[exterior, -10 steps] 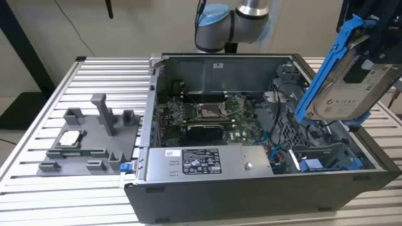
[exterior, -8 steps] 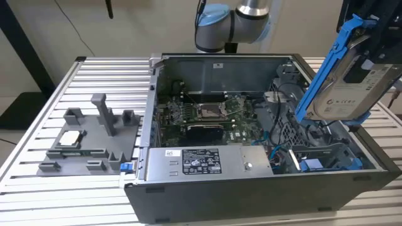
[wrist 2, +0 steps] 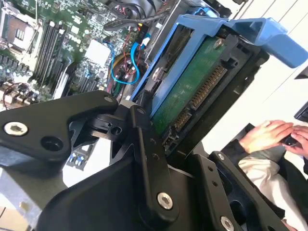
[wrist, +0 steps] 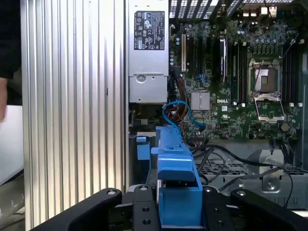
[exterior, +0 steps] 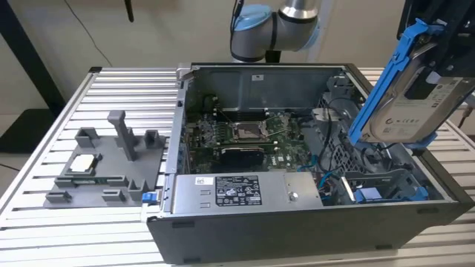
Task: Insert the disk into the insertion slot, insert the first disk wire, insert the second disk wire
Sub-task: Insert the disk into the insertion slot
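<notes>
The disk is clamped in the claw and held tilted above the open computer case at the exterior view's right, over the insertion slot, not yet entered.

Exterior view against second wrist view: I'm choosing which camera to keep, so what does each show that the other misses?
Exterior view: the disk's white labelled face, the grey fixture beside the computer case and the power supply. Second wrist view: the disk's green circuit board, the claw clamped on it, and a person's hands. Both: the disk in its blue carrier, tilted above the open case, and the motherboard.
</notes>
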Robot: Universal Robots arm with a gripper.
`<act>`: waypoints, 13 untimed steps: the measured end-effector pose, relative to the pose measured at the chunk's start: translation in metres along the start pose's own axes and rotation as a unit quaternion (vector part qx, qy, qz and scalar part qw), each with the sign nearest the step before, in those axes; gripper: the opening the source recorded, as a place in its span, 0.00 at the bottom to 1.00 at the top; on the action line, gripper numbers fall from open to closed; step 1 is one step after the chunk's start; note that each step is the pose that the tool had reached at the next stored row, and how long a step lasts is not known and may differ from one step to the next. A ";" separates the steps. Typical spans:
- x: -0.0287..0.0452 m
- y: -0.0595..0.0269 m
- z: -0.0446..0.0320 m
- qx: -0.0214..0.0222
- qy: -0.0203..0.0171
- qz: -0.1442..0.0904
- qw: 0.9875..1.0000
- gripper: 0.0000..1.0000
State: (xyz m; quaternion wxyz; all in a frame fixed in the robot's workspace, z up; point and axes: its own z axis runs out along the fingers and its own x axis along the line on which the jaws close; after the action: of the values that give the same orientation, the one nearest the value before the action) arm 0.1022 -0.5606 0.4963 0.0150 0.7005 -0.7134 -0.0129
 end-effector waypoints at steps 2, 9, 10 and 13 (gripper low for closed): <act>0.0000 0.0000 0.0007 0.000 0.000 0.000 1.000 0.33; 0.0000 -0.0001 0.0034 0.000 0.000 0.000 1.000 0.33; 0.0000 -0.0002 0.0038 0.000 0.000 0.000 1.000 0.33; 0.0000 -0.0002 0.0052 0.000 0.000 0.000 1.000 0.33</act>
State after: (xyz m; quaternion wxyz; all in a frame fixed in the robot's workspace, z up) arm 0.1023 -0.5606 0.4911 0.0150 0.7005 -0.7134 -0.0129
